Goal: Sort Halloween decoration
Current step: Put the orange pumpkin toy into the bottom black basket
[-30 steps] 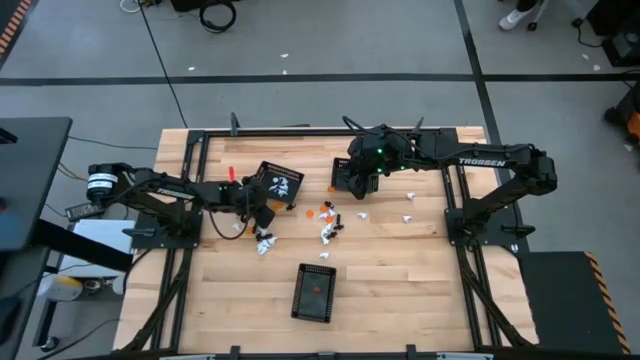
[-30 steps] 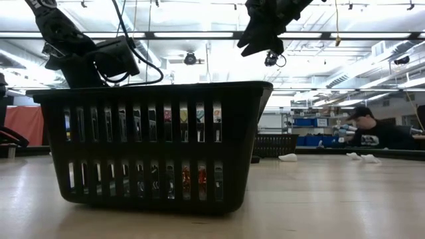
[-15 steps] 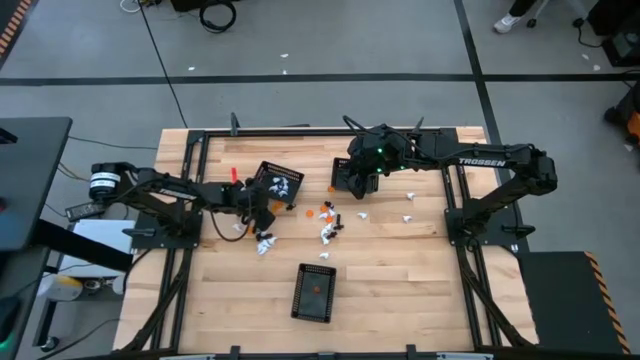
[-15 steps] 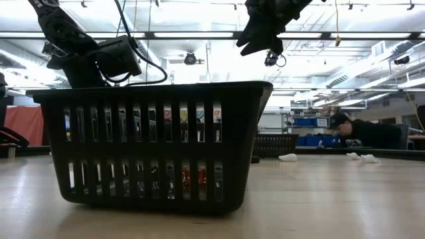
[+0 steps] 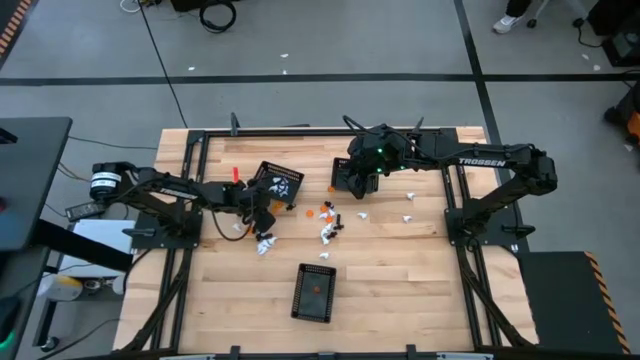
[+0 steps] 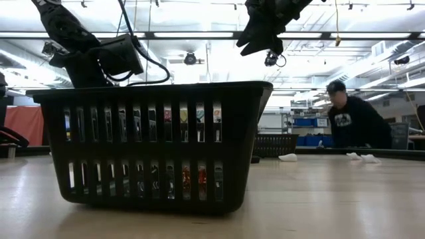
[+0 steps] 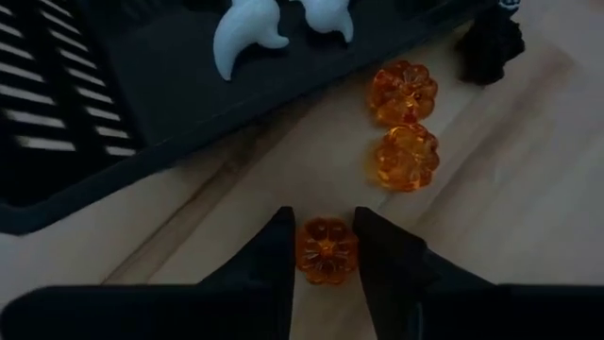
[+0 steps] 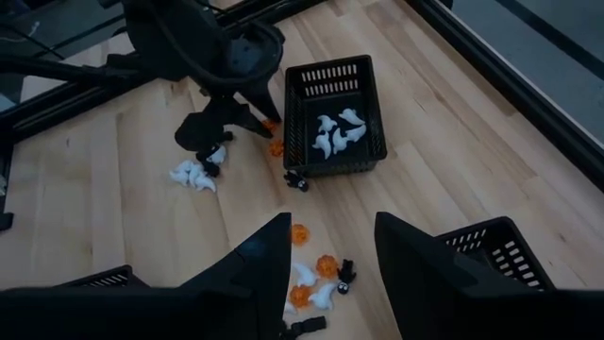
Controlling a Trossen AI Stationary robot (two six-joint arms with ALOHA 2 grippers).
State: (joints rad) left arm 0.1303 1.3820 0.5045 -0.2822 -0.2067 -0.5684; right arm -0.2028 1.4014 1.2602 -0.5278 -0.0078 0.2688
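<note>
- Narrowed since a second ago, left claw (image 7: 326,247) now pinches an orange pumpkin (image 7: 327,251) on the counter (image 7: 491,189) beside the ghost basket (image 7: 142,113).
- Right claw (image 8: 330,250) hovers spread over another basket (image 5: 345,175).

One word can be read: "TROSSEN", in white capitals on the dark upper link of the right arm (image 5: 480,161), seen from the high view, on the stretch just outward of the basket (image 5: 350,174) that this arm reaches over. The left arm (image 5: 160,190) bears pale marks too, but they are too small to read. The person (image 6: 352,123) behind the worktop wears a dark top with a pale chest print that cannot be made out.
</note>
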